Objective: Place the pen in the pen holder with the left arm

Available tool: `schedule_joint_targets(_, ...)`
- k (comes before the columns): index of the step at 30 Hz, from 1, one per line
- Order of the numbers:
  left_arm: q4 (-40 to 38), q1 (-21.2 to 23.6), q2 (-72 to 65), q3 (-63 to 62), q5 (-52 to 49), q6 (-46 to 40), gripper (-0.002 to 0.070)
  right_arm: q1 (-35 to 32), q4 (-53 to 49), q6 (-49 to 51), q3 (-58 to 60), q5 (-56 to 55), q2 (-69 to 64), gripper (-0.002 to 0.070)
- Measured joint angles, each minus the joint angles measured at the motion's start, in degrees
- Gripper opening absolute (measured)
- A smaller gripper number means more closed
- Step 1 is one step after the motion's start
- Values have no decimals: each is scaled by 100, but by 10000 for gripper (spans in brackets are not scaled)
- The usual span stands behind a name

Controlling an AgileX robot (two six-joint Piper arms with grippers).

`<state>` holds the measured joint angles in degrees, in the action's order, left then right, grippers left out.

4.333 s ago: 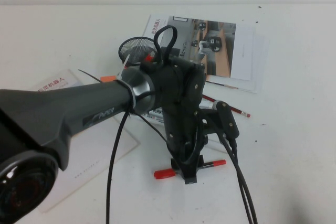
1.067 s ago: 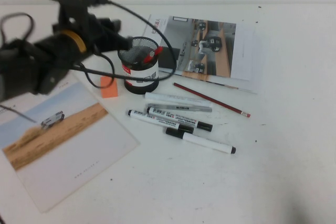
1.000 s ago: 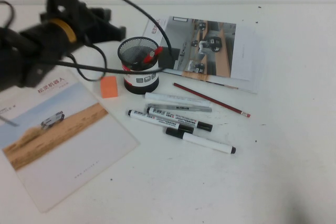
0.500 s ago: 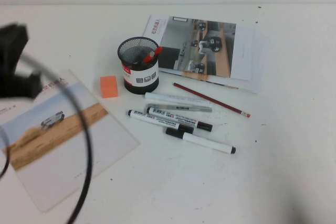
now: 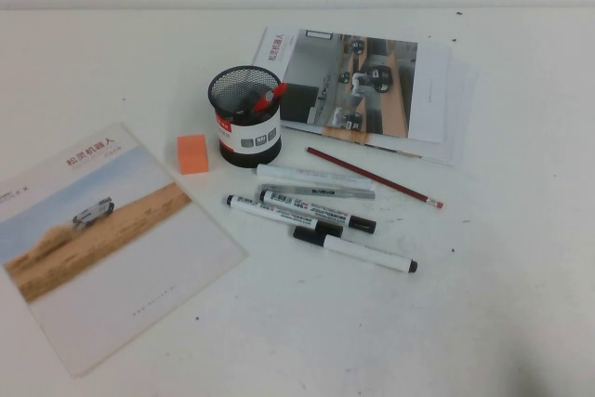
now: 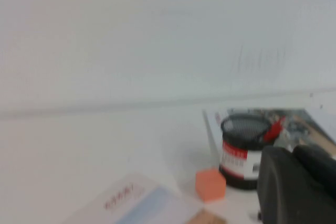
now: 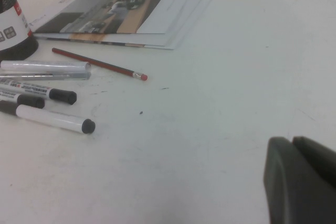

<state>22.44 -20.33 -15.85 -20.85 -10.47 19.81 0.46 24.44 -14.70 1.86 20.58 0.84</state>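
Left gripper (image 6: 296,184) raised over table; right gripper (image 7: 302,179) low; both closed.

High view: my raised camera looks steeply down on the bench (image 5: 521,323) from my own side. Left wrist view: raised near my left edge, facing the far wall, my left jaws' dark bulk in one corner. Right wrist view: low near my right edge, looking forward. All three share the pen holder (image 5: 245,116) (image 6: 244,149) (image 7: 14,27).
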Motion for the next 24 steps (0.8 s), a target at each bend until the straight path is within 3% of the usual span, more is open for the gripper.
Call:
schedule_joint_targets(6, 0, 10, 362, 643, -222, 295, -1, 0, 0, 0, 0, 0, 0, -22)
schedule_joint_targets(8, -284, 72, 450, 864, -167, 16, -1, 0, 0, 0, 0, 0, 0, -22)
schedule_joint_targets(12, -1341, 630, 660, 1353, 152, -1039, -1, 0, 0, 0, 0, 0, 0, -22)
schedule_joint_targets(16, -1721, 1317, 1098, 1746, 434, -1320, -1, 0, 0, 0, 0, 0, 0, -22)
schedule_joint_targets(24, -2095, 1599, 1640, 2225, 274, -1358, -1, 0, 0, 0, 0, 0, 0, -22)
